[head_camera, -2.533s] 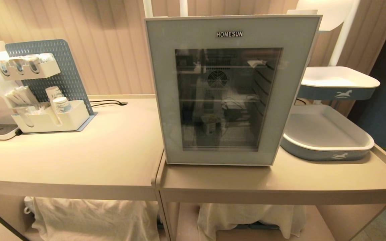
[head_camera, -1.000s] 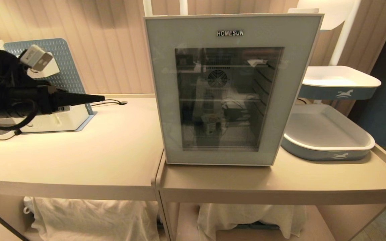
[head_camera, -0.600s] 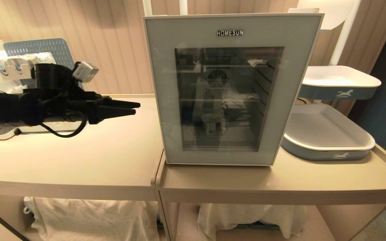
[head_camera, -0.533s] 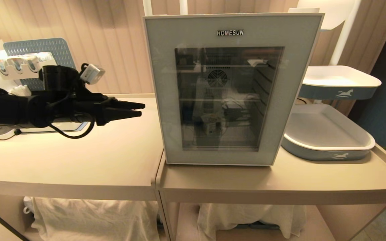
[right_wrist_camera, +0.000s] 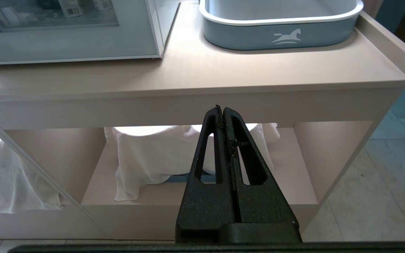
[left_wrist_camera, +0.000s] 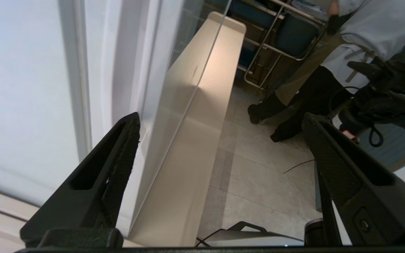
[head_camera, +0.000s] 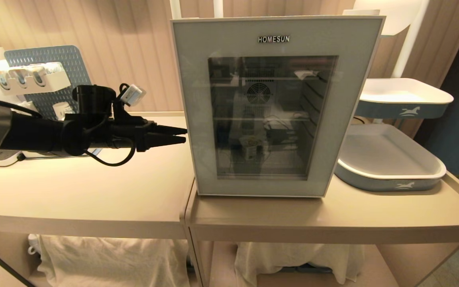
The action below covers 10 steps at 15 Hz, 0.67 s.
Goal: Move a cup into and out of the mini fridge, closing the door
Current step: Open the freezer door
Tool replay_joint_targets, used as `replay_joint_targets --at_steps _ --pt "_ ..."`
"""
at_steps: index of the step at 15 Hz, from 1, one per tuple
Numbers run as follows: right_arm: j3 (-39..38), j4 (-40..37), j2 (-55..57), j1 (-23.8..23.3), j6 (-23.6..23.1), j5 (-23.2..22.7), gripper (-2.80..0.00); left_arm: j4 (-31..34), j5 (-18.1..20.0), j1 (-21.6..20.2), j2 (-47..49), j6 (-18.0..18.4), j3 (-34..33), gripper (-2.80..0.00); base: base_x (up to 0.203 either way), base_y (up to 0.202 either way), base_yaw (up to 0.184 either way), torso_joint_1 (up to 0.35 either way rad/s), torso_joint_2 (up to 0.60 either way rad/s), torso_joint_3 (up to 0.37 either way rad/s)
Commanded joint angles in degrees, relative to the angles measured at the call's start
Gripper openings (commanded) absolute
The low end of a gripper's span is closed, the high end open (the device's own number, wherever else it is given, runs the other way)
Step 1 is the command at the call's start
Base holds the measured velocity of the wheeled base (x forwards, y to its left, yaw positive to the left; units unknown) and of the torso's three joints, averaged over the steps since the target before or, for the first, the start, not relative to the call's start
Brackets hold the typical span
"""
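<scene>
The mini fridge [head_camera: 357,48] stands on the beige counter [head_camera: 134,179], and its door [head_camera: 197,79] with the dark glass window is shut. A small pale cup [head_camera: 249,146] shows dimly through the glass on the lower shelf. My left gripper [head_camera: 185,134] reaches in level from the left, its tips right at the door's left edge. In the left wrist view it [left_wrist_camera: 220,117] is open and holds nothing, with the fridge's white side [left_wrist_camera: 30,88] by one finger [left_wrist_camera: 118,158]. My right gripper [right_wrist_camera: 220,107] is shut and empty, low in front of the counter.
A blue pegboard organiser [head_camera: 50,59] with small cups stands at the back left. Two blue-and-white trays [head_camera: 389,175] sit right of the fridge. White cloths [head_camera: 110,255] lie on the shelf below. A person's legs [left_wrist_camera: 294,95] show on the floor beyond the counter.
My left arm came into view from the left and moved right to the fridge door's left edge, its jaws spreading apart. The fridge, door and right gripper have not moved.
</scene>
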<state>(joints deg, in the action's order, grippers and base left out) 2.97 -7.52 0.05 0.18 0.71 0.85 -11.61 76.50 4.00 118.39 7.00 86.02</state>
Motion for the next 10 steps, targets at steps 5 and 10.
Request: replay_joint_targets --at_steps 5,10 --pt "0.01 -0.04 0.04 0.07 0.0 0.03 -2.8 -0.12 0.22 1.37 0.88 0.18 0.55 0.0 0.0 0.0 0.0 0.0 0.0 0.0" --pt "0.01 -0.04 0.04 -0.01 0.0 0.11 -2.8 0.06 -2.07 2.42 0.91 0.65 -0.02 0.0 0.0 0.0 0.0 0.0 0.0 0.0"
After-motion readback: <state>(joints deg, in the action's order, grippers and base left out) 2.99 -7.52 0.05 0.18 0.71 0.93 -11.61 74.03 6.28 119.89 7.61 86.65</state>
